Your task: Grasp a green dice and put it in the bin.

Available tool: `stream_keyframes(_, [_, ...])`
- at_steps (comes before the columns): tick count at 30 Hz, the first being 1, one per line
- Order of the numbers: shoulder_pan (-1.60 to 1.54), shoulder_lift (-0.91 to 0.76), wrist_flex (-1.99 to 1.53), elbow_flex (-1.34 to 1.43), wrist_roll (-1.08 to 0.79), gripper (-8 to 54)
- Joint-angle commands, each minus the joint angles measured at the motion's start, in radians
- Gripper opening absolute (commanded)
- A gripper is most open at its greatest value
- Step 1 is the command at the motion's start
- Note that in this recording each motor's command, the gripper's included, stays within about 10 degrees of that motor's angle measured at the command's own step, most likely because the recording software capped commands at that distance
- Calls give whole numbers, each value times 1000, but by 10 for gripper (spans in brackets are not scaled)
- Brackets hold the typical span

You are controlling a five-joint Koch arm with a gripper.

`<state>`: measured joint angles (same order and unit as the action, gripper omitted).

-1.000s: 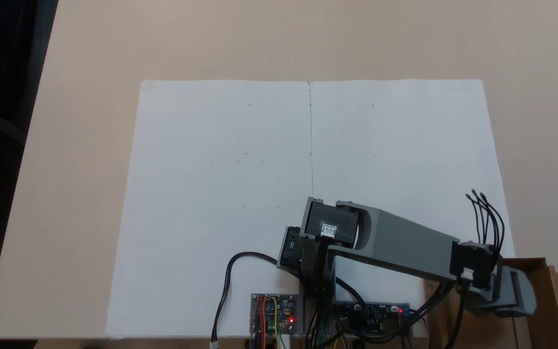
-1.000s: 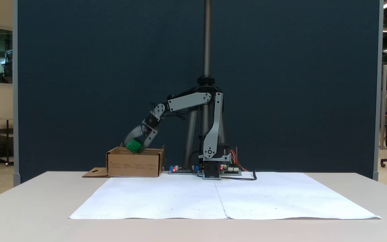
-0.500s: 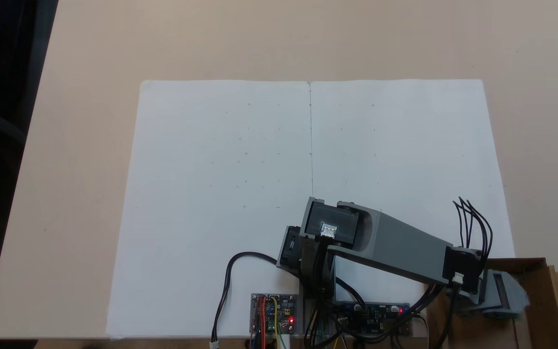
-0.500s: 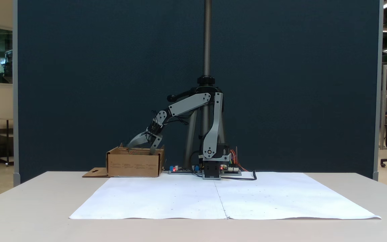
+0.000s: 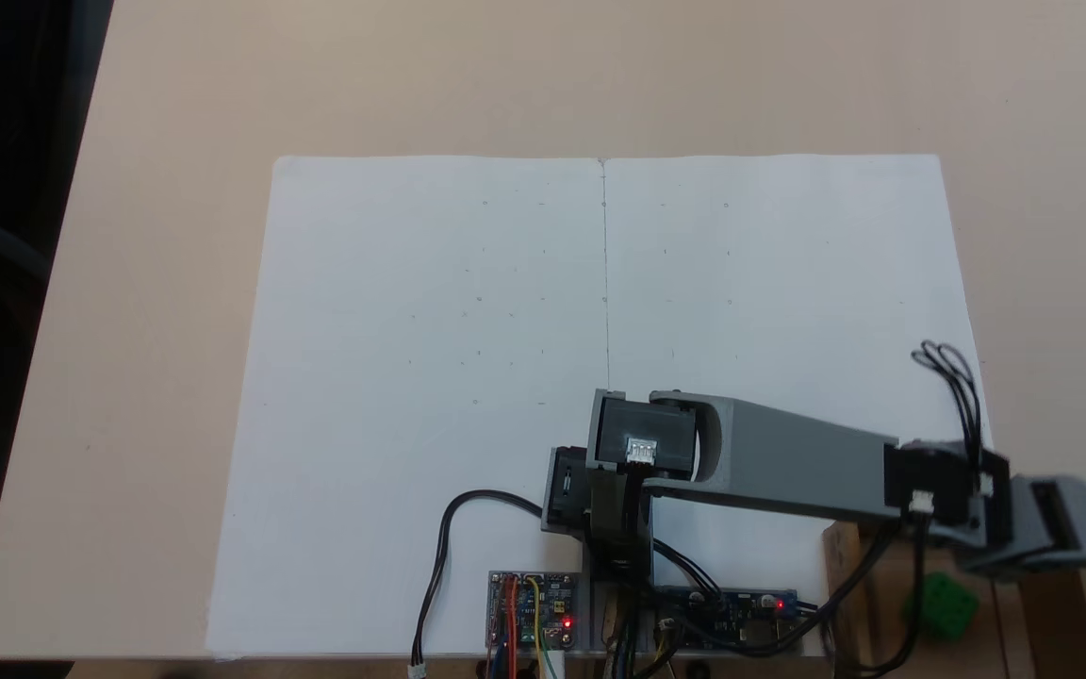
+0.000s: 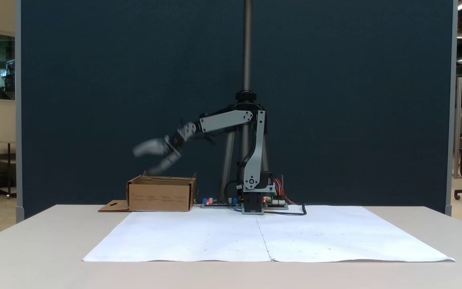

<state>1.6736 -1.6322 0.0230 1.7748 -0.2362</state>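
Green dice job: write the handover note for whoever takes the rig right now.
Gripper: open, jaws spread and holding nothing, blurred in a fixed view, raised above the bin.
Green dice: lies inside the bin, seen from above in a fixed view, free of the jaws.
Bin: stands on the table beside the arm's base, at the edge of the white paper sheet, its flap lying flat.
Done: dice grasped, carried and dropped in the bin.
Left: nothing on the dice; bringing the arm back to rest looks like the only remaining move.
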Motion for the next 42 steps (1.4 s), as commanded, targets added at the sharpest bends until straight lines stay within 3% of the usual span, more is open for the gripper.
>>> stream_keyframes(1, [-66,-32,80,-114,150,409])
stream_keyframes(6, [-298,-51,80,-304,279,409])
stream_keyframes(18, [-954,-120,98,-344,279,436])
stream_keyframes(29, [-1482,-351,103,-38,276,438])
stream_keyframes(42, [-1709,-726,129,393,258,443])
